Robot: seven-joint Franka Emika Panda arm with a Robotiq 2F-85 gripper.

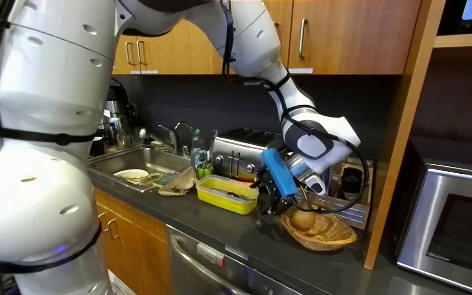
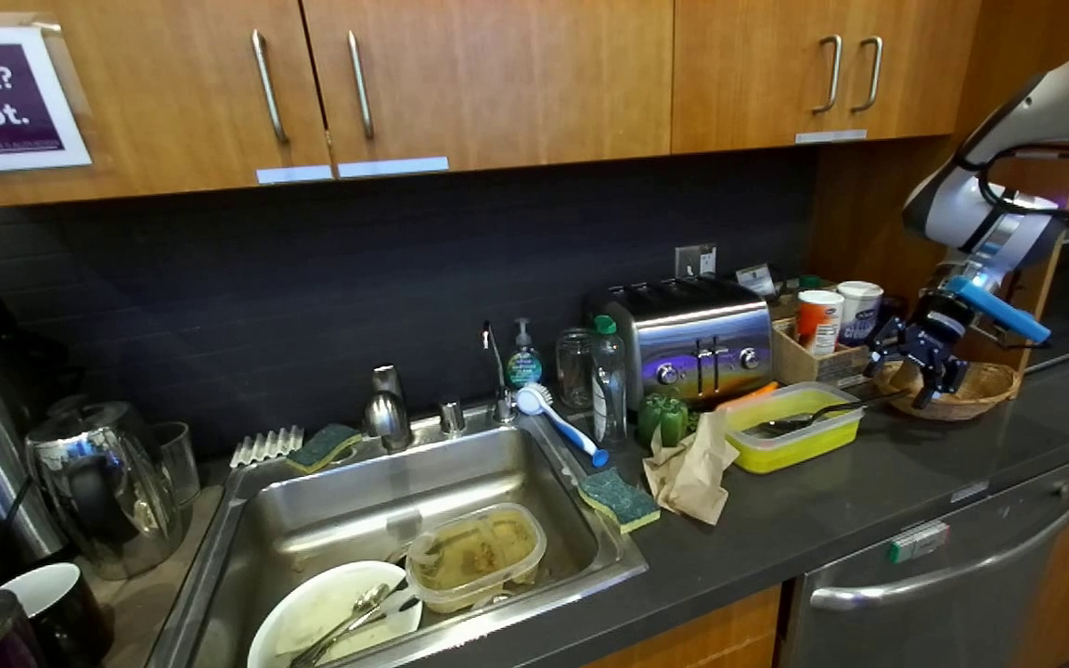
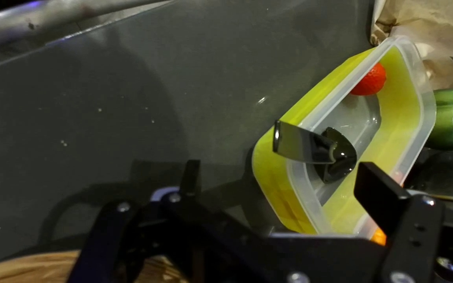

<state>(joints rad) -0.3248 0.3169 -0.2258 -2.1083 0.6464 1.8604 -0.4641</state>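
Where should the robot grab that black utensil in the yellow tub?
Probably by its handle, near the tip, from above on the side of the basket: the handle slants up over the rim of the tub that way, while the head lies inside. The open gripper may need turning to pinch across it.

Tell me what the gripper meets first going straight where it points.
Probably the black utensil, its handle jutting over the rim of the yellow container ahead of the open gripper; depth is unclear, so the container may come first.
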